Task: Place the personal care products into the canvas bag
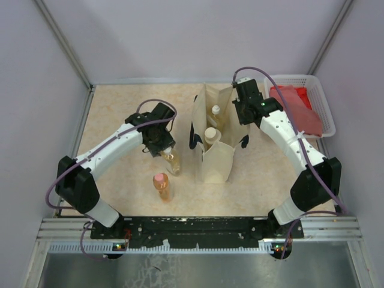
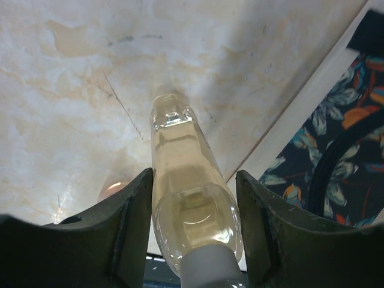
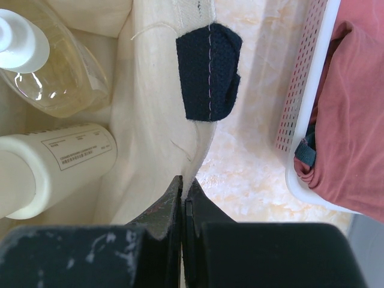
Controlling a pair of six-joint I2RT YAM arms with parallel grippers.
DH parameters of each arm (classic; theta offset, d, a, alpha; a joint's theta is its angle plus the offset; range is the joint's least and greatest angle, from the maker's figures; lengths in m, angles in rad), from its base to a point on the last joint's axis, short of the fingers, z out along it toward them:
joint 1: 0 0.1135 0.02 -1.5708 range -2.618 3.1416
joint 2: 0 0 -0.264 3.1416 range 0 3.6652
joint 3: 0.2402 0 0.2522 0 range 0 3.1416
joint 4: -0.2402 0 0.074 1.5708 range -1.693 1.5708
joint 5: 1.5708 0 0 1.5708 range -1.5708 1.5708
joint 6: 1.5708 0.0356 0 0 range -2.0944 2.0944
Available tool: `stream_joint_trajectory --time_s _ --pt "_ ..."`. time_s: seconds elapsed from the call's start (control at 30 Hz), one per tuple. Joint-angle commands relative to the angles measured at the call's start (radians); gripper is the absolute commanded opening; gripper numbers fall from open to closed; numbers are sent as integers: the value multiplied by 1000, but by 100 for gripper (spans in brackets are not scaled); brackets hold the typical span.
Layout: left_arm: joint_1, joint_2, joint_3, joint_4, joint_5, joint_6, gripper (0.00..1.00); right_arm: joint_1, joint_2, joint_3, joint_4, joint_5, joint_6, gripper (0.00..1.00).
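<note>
While the right gripper pinches the right rim of the canvas bag, its fingers pressed together on the cloth, the left gripper squeezes an amber bottle just left of the bag; I cannot tell if the bottle is off the table yet; a second amber bottle and the cream bottle are already inside; the orange bottle stands on the near side of the table; so this looks like the third bottle's turn; next it must go up higher than the tall bag, then right, over the open top, before the fingers let go.
</note>
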Motion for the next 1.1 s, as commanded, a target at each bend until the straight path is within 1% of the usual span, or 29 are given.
stream_joint_trajectory --time_s 0.0,0.07,0.1,0.23,0.3,0.37,0.43,0.63,0.8,1.07 --pt "44 78 10 19 -127 71 36 -3 -29 2 1 19 -20 0" --pt "44 94 21 26 -125 100 36 -3 -28 6 0 20 -20 0" --pt "44 100 24 27 -121 110 41 -3 -29 7 -2 22 -19 0" --pt "44 110 29 31 -101 125 74 -3 -28 7 -2 27 -18 0" --pt "45 103 26 33 -101 127 84 -4 -27 4 -2 28 -18 0" --pt "44 91 24 31 -105 126 90 -3 -24 5 -3 30 -15 0" --pt "43 79 17 28 -96 123 92 -3 -24 5 -3 30 -13 0" --pt "44 80 -14 19 -41 107 93 -3 -12 16 -2 29 -12 0" --pt "34 77 -4 11 -24 97 93 -3 -3 24 -5 26 -6 0" --pt "28 18 42 -50 -71 90 100 -4 11 37 -14 22 0 0"
